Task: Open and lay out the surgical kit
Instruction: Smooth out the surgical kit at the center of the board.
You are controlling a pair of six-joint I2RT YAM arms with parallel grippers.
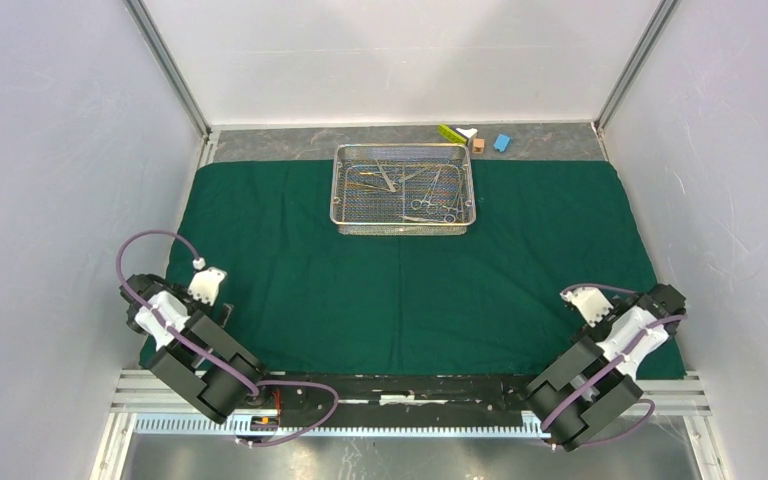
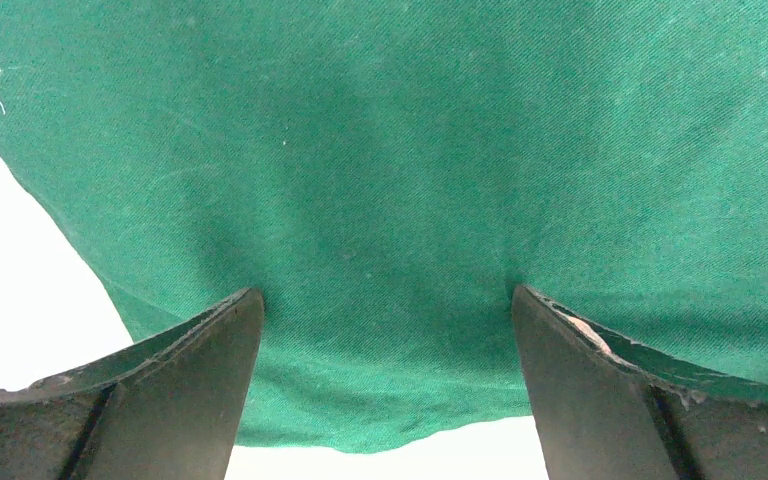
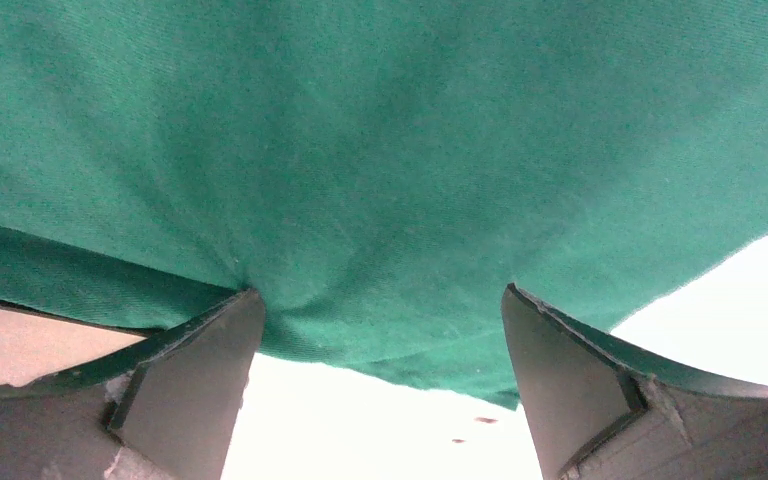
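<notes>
At the far left, over the near left corner of the flat dark green cloth drape (image 1: 410, 290): the left end effector (image 1: 207, 285), spread wide and holding nothing. From the left wrist, only green cloth and its edge between the two dark fingers (image 2: 180, 390); touching the cloth or just above it, hard to tell. Further along, in the middle and toward the far side of the cloth: the rectangular silver wire-mesh tray (image 1: 403, 229), sitting on the cloth, with slim steel ring-handled clamps (image 1: 438, 205) and thin steel tweezers (image 1: 385, 178) lying mixed inside. Just behind the tray to the right, on the bare grey bench (image 1: 290, 145): a small yellow-green block (image 1: 449, 133), a brown block (image 1: 478, 145) and a blue block (image 1: 502, 142), best left alone. At the far right, over the near right corner of the cloth: the right end effector (image 1: 588, 300), also spread wide and empty. Looks like the opening part done, with the cloth out flat and the tray uncovered; the laying-out part not yet begun, with every tool in the tray. Next, most likely: reach one arm far forward, come down over one tool, pinch the thin steel gently, lift it and set it on bare cloth beside the tray. Calls for a careful pick because of crossed tools lying low on the mesh.
</notes>
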